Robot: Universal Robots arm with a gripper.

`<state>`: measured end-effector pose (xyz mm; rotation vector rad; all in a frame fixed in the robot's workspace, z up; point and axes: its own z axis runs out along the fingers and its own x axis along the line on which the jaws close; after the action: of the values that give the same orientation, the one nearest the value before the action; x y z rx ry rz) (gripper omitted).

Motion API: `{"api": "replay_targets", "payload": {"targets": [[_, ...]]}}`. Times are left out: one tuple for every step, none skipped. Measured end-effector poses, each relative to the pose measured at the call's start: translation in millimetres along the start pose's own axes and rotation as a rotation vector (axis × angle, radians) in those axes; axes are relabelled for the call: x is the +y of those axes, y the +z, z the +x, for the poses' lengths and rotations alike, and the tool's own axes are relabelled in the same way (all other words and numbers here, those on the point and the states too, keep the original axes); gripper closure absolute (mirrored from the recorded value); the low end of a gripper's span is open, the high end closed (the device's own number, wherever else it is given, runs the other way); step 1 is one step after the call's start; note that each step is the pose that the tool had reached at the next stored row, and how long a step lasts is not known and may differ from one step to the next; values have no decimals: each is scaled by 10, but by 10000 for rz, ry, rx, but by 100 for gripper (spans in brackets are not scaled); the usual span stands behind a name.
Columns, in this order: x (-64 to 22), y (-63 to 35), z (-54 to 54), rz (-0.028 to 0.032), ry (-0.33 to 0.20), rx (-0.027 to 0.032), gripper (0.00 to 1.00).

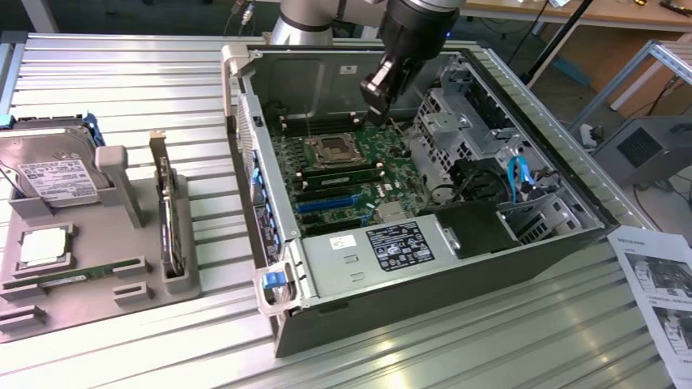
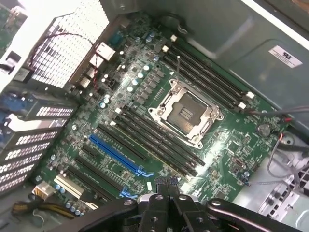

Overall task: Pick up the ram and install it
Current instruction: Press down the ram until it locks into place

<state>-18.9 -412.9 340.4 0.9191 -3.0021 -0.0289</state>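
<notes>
The ram [image 1: 340, 172], a long green stick with dark chips, stands seated in one of the black slots of the motherboard [image 1: 373, 146], beside the empty processor socket [image 1: 327, 148]. My gripper [image 1: 374, 116] hangs inside the open computer case, well above the board and a little behind the ram. In the wrist view the fingers [image 2: 159, 205] are pressed together with nothing between them, over the board's edge near the black slots [image 2: 159, 140] and the socket [image 2: 186, 113]. The gripper [image 2: 169, 191] is shut.
The case walls [image 1: 251, 121] and a drive cage [image 1: 459, 121] hem in the board; a power supply [image 1: 390, 243] sits at the front. On the exterior view's left, a grey tray [image 1: 97, 300] holds a hard drive [image 1: 54, 174], a silver processor [image 1: 41, 247] and another green stick [image 1: 76, 277]. Paper [image 1: 659, 292] lies at the right.
</notes>
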Motion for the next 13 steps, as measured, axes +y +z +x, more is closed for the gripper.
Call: {"api": "replay_targets", "payload": {"targets": [[0, 0, 0, 0, 169, -4, 89], [0, 0, 0, 1, 335, -7, 89], [0, 0, 0, 2, 493, -9, 89], [0, 0, 0, 3, 686, -12, 89], [0, 1, 0, 3, 868, -17, 89], [0, 0, 0, 4, 1030, -19, 89], [0, 0, 0, 4, 1200, -22, 89], [0, 1, 0, 5, 1355, -25, 89], [0, 1, 0, 5, 1518, -28, 89], [0, 1, 0, 6, 1694, -31, 89], [0, 1, 0, 7, 1835, -33, 89], [0, 1, 0, 7, 2012, -37, 89], [0, 1, 0, 8, 2169, -40, 89]]}}
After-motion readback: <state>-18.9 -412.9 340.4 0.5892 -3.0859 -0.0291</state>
